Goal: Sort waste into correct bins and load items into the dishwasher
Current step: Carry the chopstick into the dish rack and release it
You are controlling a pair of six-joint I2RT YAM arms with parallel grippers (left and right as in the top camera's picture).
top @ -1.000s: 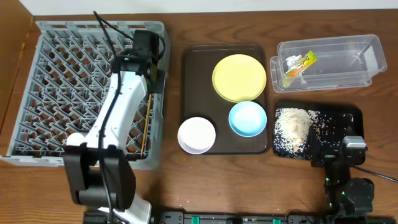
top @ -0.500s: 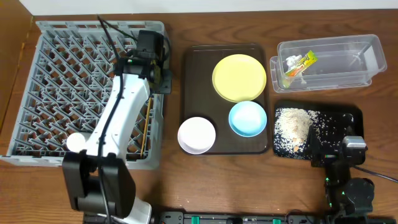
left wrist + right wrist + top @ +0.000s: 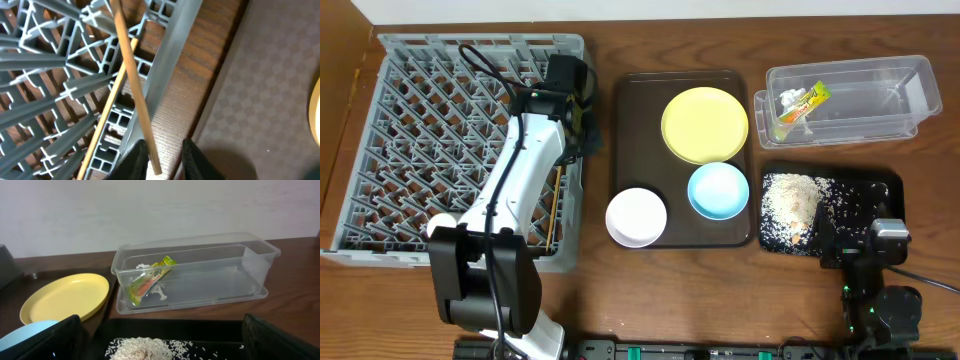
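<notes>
My left gripper (image 3: 576, 118) is over the right wall of the grey dish rack (image 3: 420, 120). In the left wrist view its fingers (image 3: 164, 162) are apart, with one chopstick's end (image 3: 137, 95) between them, against the left finger. The other chopstick (image 3: 102, 112) lies in the rack (image 3: 45, 80). A small white cup (image 3: 440, 228) stands in the rack. The yellow plate (image 3: 705, 124), blue bowl (image 3: 718, 190) and white bowl (image 3: 636, 217) sit on the brown tray. The wrapper (image 3: 802, 103) lies in the clear tub (image 3: 880, 95). Rice (image 3: 790, 205) lies in the black tray (image 3: 875, 190). My right gripper (image 3: 160, 347) is open and empty above it.
The dark brown serving tray (image 3: 630, 130) lies between the rack and the bins. In the right wrist view the clear tub (image 3: 250, 280) with the wrapper (image 3: 150, 280) stands behind the rice (image 3: 145, 349), and the yellow plate (image 3: 65, 297) is at the left.
My left gripper has moved a little to the right, from inside the rack to over its right wall beside the brown tray. The right arm has not moved.
</notes>
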